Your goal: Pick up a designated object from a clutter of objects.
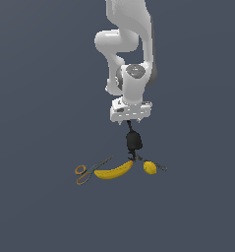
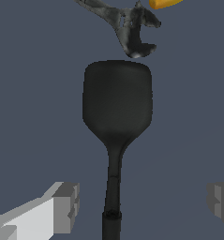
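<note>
The matte black spatula [image 1: 134,141] lies flat, its wide blade [image 2: 117,101] pointing toward the clutter and its thin handle [image 2: 112,187] running back under my hand. My gripper [image 1: 130,121] hovers over the handle's end. In the wrist view the gripper [image 2: 142,202] is open, one finger on each side of the handle [image 2: 62,206], with gaps on both sides. Past the blade lie a yellow banana [image 1: 114,171], a lemon [image 1: 149,168], orange-handled scissors [image 1: 87,172] and a small dark grey tool [image 2: 127,26].
The banana's tip [image 2: 165,3] and the grey tool lie just beyond the blade's far edge. Everything rests on a plain dark grey floor [image 1: 40,98]. The white arm [image 1: 129,44] rises above the gripper.
</note>
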You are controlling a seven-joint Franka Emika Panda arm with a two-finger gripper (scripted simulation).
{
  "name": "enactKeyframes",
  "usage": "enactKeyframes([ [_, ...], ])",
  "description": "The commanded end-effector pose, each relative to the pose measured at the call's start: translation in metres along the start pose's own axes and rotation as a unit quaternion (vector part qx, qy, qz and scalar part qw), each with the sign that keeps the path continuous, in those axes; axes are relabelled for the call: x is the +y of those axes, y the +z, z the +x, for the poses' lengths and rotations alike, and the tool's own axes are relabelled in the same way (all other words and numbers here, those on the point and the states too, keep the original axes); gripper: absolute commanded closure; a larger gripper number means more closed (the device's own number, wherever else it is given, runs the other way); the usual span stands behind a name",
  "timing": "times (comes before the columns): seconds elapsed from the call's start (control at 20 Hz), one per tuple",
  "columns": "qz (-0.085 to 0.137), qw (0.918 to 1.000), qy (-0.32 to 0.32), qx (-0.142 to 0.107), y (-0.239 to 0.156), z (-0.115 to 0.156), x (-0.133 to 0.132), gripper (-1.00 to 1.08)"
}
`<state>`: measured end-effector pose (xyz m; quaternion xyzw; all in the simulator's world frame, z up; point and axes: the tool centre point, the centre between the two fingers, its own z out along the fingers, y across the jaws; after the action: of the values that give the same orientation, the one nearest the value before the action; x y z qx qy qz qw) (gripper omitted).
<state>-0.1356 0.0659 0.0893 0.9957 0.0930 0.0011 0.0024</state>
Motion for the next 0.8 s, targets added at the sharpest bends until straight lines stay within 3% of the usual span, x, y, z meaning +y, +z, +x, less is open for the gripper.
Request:
enactKeyframes([
  [0.0, 0.001, 1.0, -0.003, 0.0, 0.009, -0.012, -0.004, -0.92],
  [0.35, 0.002, 1.0, -0.008, -0.001, 0.021, -0.03, -0.009, -0.92],
  [0.75, 0.002, 1.0, -0.009, -0.001, 0.025, -0.031, -0.009, -0.92],
])
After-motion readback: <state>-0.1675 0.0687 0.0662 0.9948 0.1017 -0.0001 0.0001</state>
